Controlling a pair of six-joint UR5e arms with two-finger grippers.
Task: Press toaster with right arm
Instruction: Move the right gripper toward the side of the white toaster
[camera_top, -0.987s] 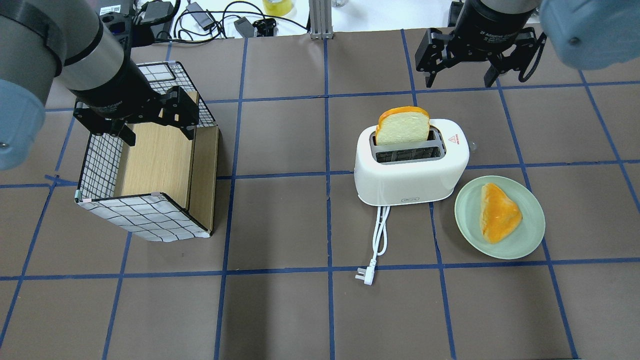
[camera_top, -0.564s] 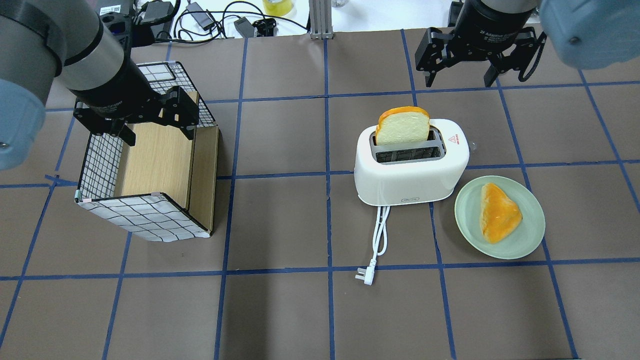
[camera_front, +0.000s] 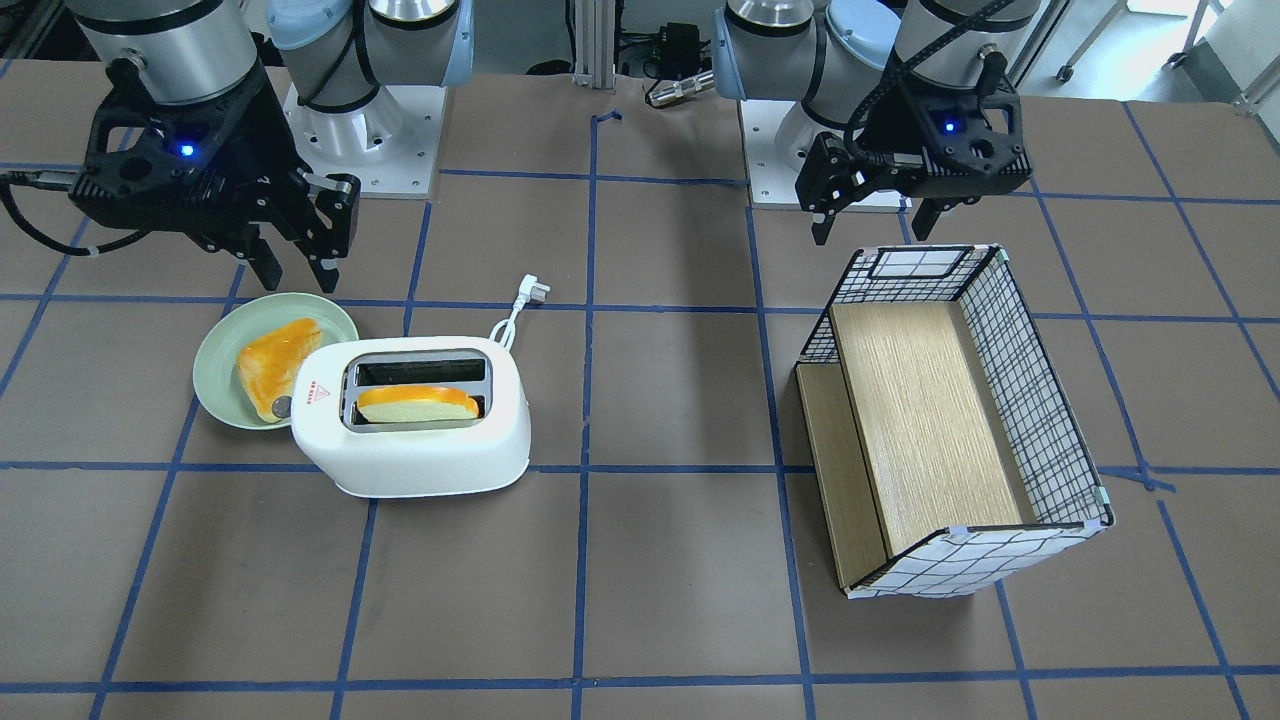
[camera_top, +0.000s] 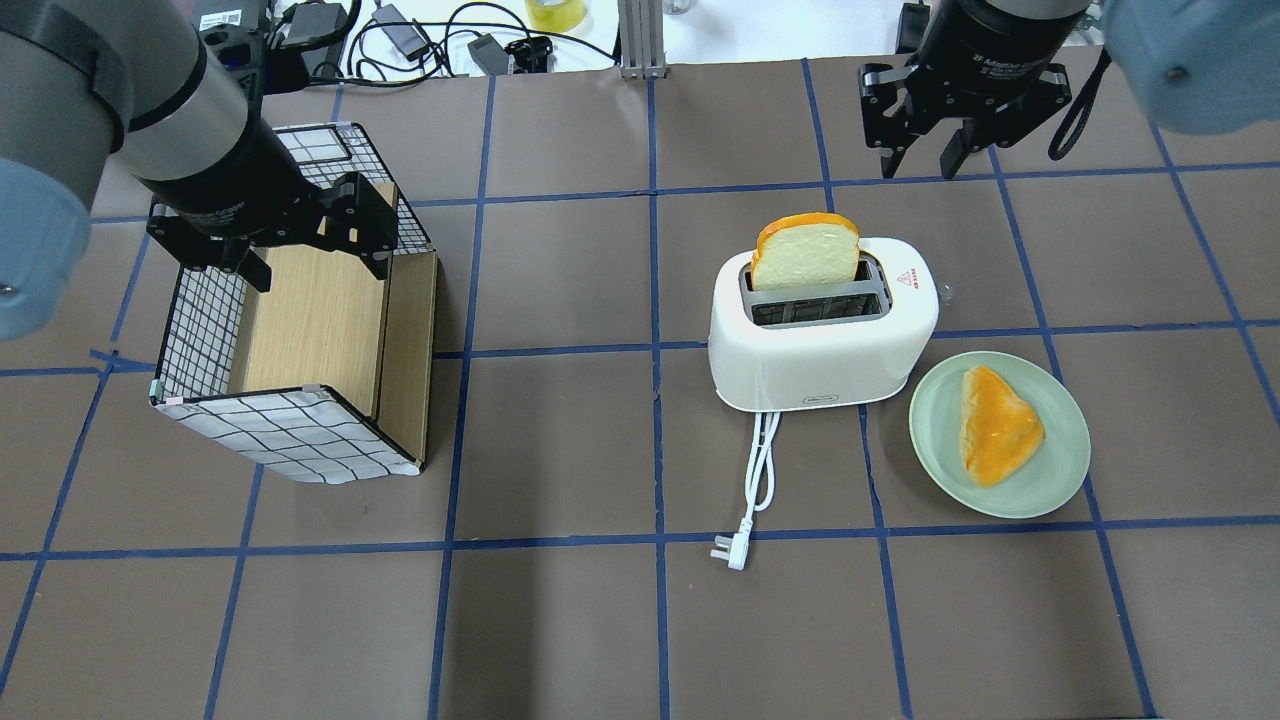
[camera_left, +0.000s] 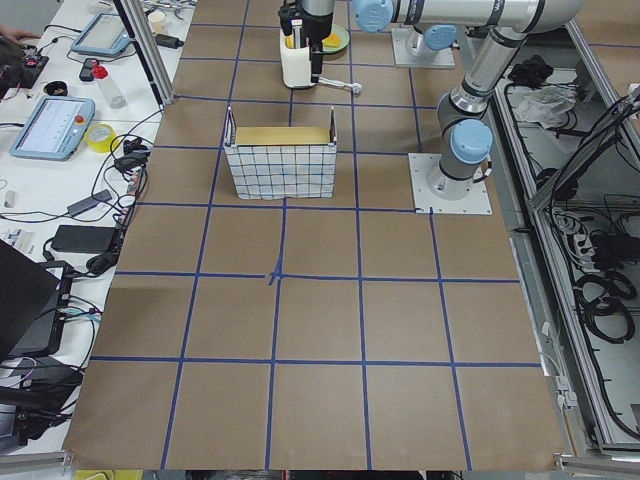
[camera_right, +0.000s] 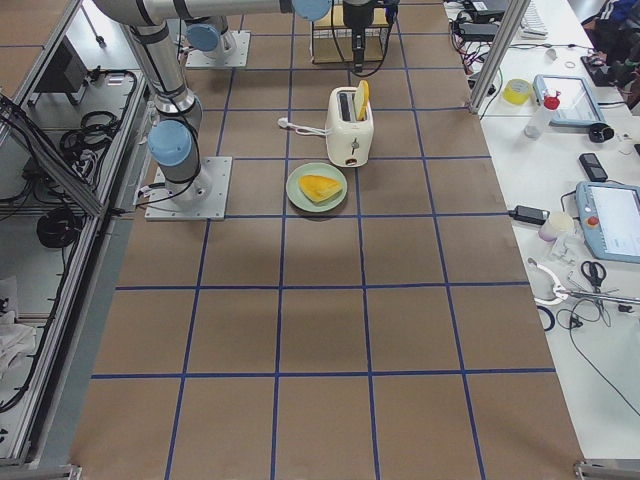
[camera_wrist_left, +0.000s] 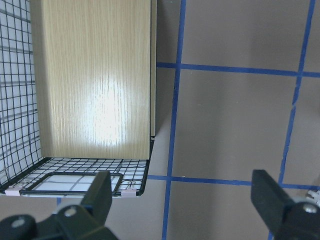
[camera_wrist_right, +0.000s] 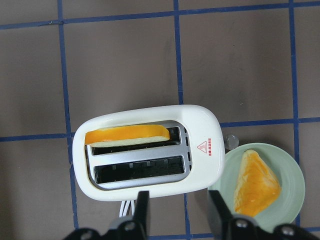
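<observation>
The white toaster (camera_top: 820, 350) stands on the table mid-right, and shows in the front view (camera_front: 420, 450) and the right wrist view (camera_wrist_right: 200, 125). A bread slice (camera_top: 806, 255) stands up in its far slot. Its small grey lever (camera_top: 944, 293) sticks out of the right end. The cord and plug (camera_top: 730, 550) lie in front. My right gripper (camera_top: 920, 165) hangs in the air beyond the toaster's far right corner, empty, jaws partly closed with a gap. It also shows in the front view (camera_front: 297, 272) and its own wrist view (camera_wrist_right: 180, 210). My left gripper (camera_top: 318, 270) is open over the basket.
A green plate (camera_top: 1060, 470) with a triangular toast piece (camera_top: 1000, 425) sits right of the toaster, close to the lever. A wire basket with a wooden floor (camera_top: 290, 410) stands at the left. Cables and devices lie beyond the table's far edge.
The right gripper's fingers have drawn closer together. The left arm, toaster and bread have not moved.
</observation>
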